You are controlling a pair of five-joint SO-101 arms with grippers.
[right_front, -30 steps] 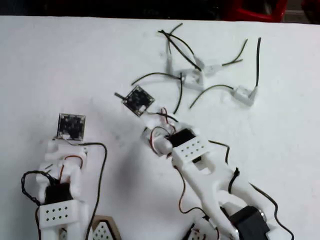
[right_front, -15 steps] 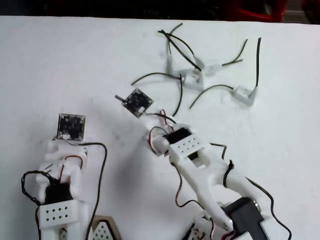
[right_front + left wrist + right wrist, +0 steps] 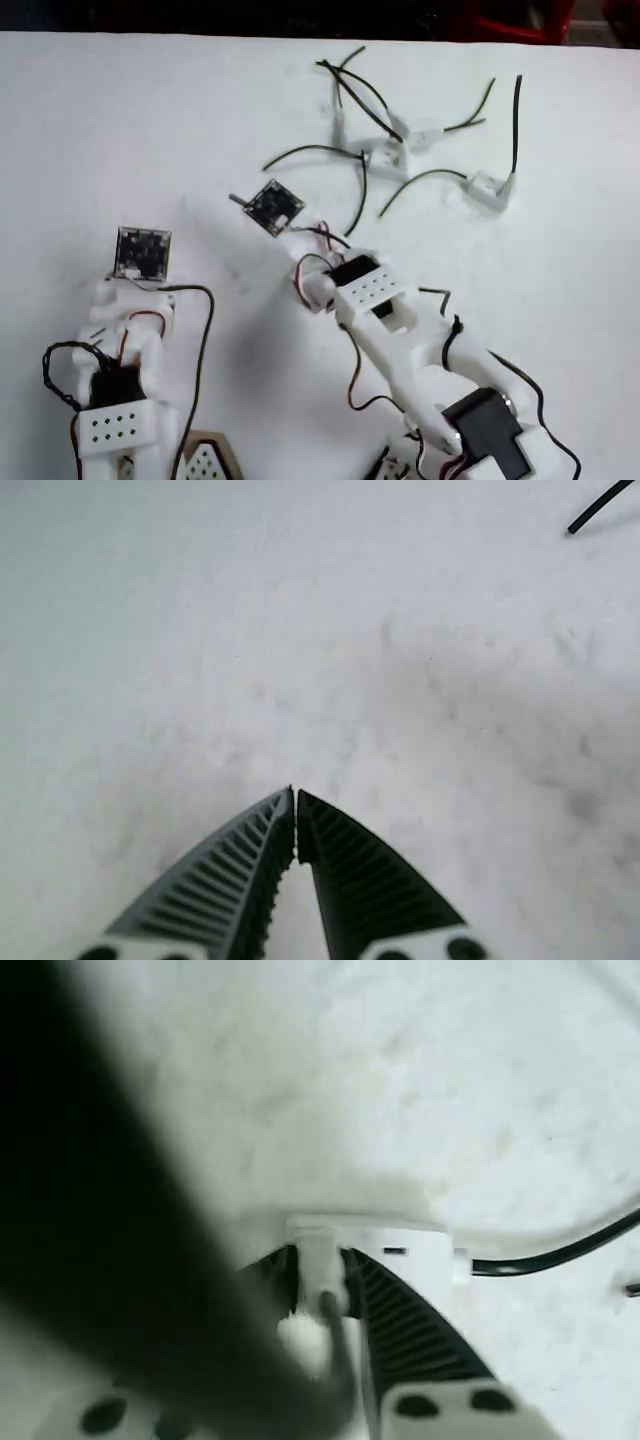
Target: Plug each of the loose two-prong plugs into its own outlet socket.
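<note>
My right gripper (image 3: 322, 1260) is shut on a small white plug (image 3: 385, 1245) whose black wire (image 3: 560, 1252) trails off to one side, just above the white table. In the high view the right arm (image 3: 375, 292) reaches to the table's middle, near a curved black wire (image 3: 357, 195). Several loose white plugs and sockets with black wires lie at the back: one cluster (image 3: 388, 156), one piece (image 3: 488, 190) to its right. My left gripper (image 3: 296, 795) is shut on nothing over bare table, and the left arm (image 3: 125, 335) sits at the lower left.
The white table (image 3: 120, 130) is open on the left and far left. A black wire end (image 3: 600, 505) lies far ahead of the left gripper. A dark edge and a red object (image 3: 520, 18) border the back of the table.
The right arm's rear links have swung up and left, and its wrist end has edged slightly left. The left arm has kept still.
</note>
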